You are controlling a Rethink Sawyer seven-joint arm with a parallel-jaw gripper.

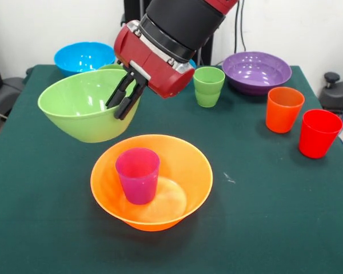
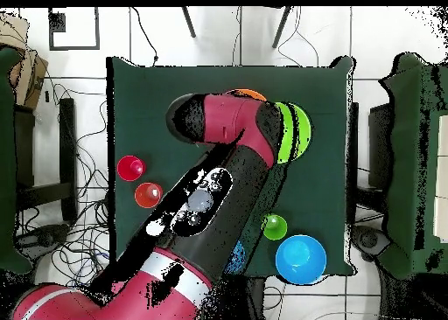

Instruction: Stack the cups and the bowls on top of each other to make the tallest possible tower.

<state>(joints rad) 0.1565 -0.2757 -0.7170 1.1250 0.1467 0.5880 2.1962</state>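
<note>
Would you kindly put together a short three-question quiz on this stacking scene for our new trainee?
1. True or false: the purple cup stands upright inside the orange bowl.
2. What is the gripper holding? A) red cup B) lime green bowl C) purple bowl
3. Fill in: the orange cup stands beside the ___ cup.

Key: 1 true; 2 B, gripped by its rim and tilted above the table; 3 red.

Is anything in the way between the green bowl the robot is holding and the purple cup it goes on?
Nothing visible. The gripper holds the green bowl tilted in the air, up and to one side of the purple cup, which stands in the orange bowl. The gap between them looks open.
</note>
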